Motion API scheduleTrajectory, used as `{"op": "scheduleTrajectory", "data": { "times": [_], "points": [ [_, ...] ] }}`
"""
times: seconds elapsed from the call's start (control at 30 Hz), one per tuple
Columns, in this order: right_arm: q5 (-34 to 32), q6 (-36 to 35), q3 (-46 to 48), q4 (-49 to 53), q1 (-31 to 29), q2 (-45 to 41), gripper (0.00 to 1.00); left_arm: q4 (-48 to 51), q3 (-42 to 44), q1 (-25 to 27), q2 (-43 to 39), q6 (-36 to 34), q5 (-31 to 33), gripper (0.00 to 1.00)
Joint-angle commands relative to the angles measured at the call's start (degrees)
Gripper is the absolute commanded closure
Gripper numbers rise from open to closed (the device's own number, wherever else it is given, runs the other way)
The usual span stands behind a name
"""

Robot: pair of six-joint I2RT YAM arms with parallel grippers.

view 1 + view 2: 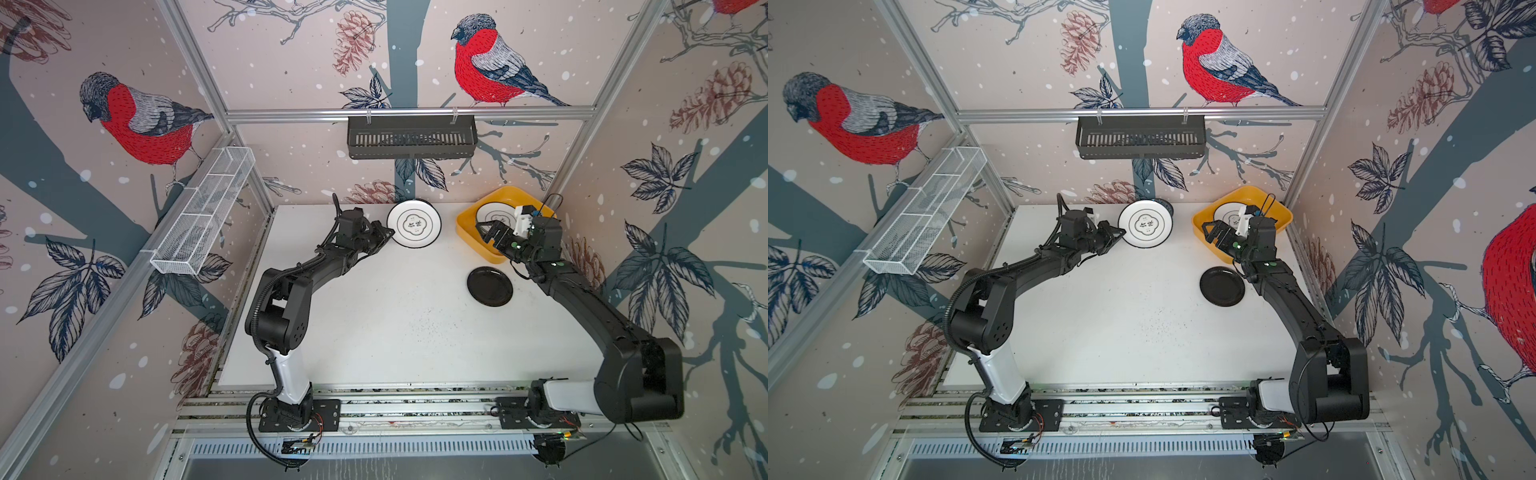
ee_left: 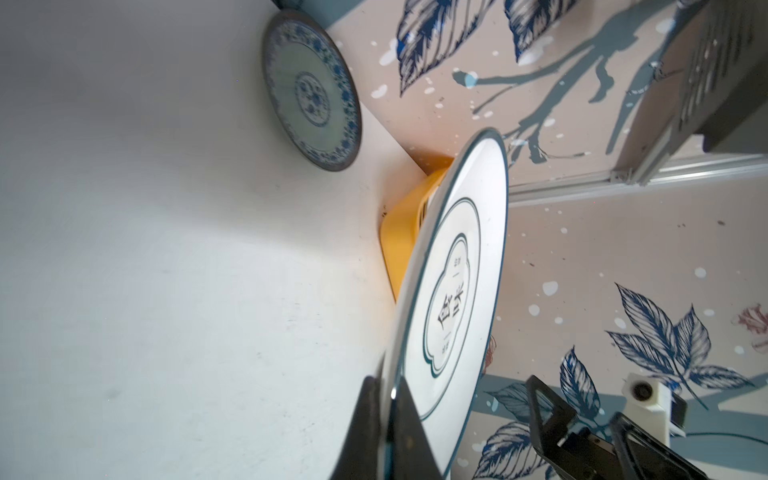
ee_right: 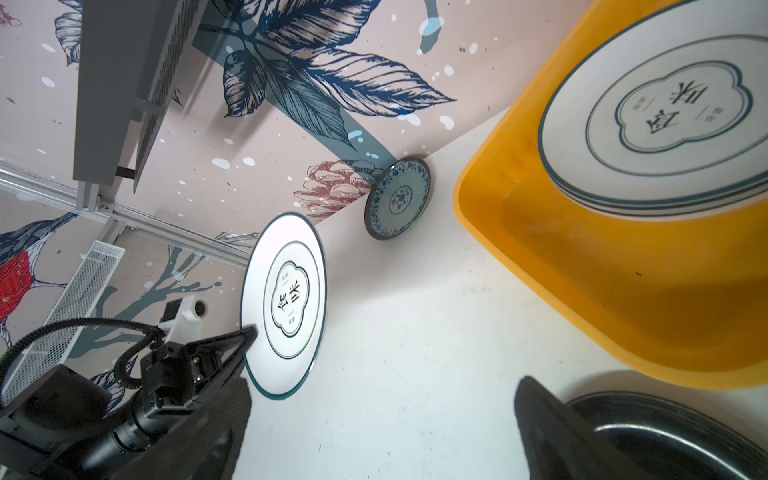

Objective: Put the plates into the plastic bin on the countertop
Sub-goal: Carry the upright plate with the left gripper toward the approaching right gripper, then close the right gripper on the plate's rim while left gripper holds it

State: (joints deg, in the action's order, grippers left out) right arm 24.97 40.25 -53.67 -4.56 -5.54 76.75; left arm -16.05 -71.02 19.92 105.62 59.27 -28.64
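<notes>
Left end effector (image 2: 388, 395) fills the near edge of its wrist view, jaws closed narrow on the rim of a lettered plate (image 2: 453, 291). That plate hangs clear of the counter (image 1: 374, 332) toward the back, tilted steeply with its face to the front, well short of the bin (image 1: 468, 240). Being round, it has no long axis. The line that matters runs from the pinched rim through its centre, and it points across toward the bin.

I judge the step to be the carry to a handover. With only a rim pinch, the free edge acts as a long lever, so a slow, steady move should stop it swivelling in the grip. Once handed over, it needs to clear the flared rim, then go down low over the stack (image 3: 665, 116) inside before release.

Right end effector (image 3: 386, 386), jaws wide and empty, hovers at the bin's near wall and may be waiting to take the plate, so it ought to stay. On the counter wait a black plate (image 1: 489, 286), just in front of the bin, and a teal plate (image 2: 311, 89) by the back wall.
</notes>
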Motion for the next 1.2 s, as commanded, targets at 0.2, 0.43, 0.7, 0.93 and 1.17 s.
{"op": "scheduleTrajectory", "data": {
  "times": [0.2, 0.43, 0.7, 0.93, 1.17],
  "points": [
    [6.4, -1.3, 2.9, -1.1, -0.2, -2.7, 0.02, 4.2, -9.5, 6.8, 2.0, -5.2, -5.1, 0.99],
    [7.8, -1.4, 2.9, -2.3, -0.4, -2.9, 0.15, 4.4, -12.1, 9.7, 3.0, -5.1, -6.7, 0.99],
    [8.1, -1.0, 3.3, -2.2, -0.3, -2.2, 0.48, 3.2, -12.7, 10.5, 3.7, -4.1, -6.4, 0.99],
    [8.1, -0.7, 2.7, -2.0, -0.1, -1.5, 0.65, 3.9, -13.5, 10.5, 4.1, -4.1, -6.2, 0.99],
    [7.3, 0.3, 3.3, -2.2, -0.1, -1.5, 0.88, 5.7, -15.9, 10.5, 5.2, -5.1, -6.8, 0.95]
  ]
}}
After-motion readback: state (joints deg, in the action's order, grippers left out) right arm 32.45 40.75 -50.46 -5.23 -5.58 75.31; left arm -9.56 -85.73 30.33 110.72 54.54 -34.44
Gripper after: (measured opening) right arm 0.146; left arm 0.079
